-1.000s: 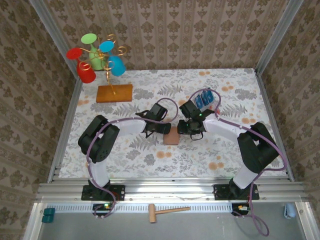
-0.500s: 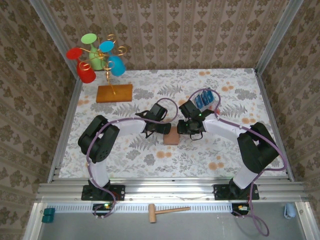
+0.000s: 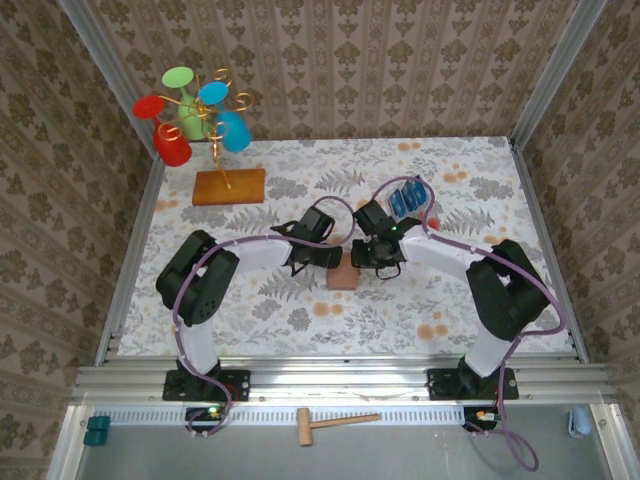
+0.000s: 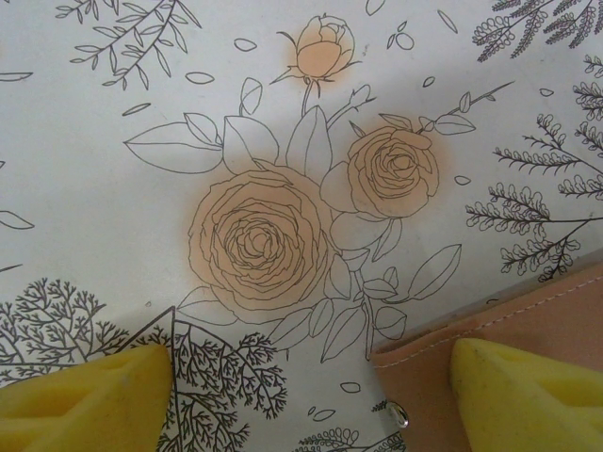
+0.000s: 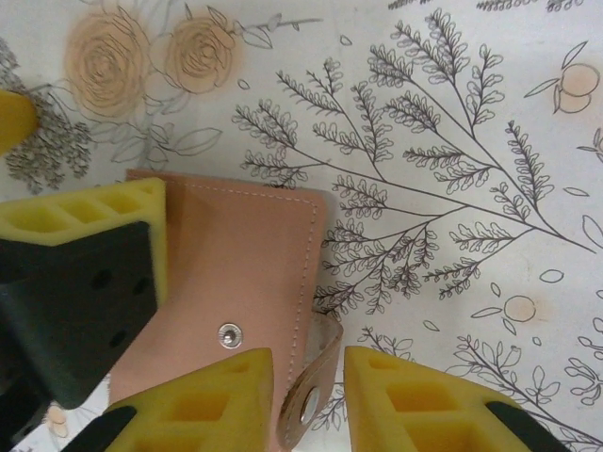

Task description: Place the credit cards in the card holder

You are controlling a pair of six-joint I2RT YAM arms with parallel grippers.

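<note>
The flat, square tan-brown leather card holder (image 3: 342, 276) lies folded near the middle of the flower-printed table (image 3: 250, 300), between the two claws. The left gripper (image 4: 301, 405) is released. Its yellow foam fingers (image 4: 85, 400) are spread wide, one over the holder's stitched corner and the other over bare cloth. The right gripper (image 5: 308, 400) straddles the holder's snap strap (image 5: 316, 372), jaws narrow on either side; whether they pinch it I cannot tell. The small blue rectangular credit cards (image 3: 405, 197) stand together nearer the table's far edge, right of the middle, apart from the holder.
</note>
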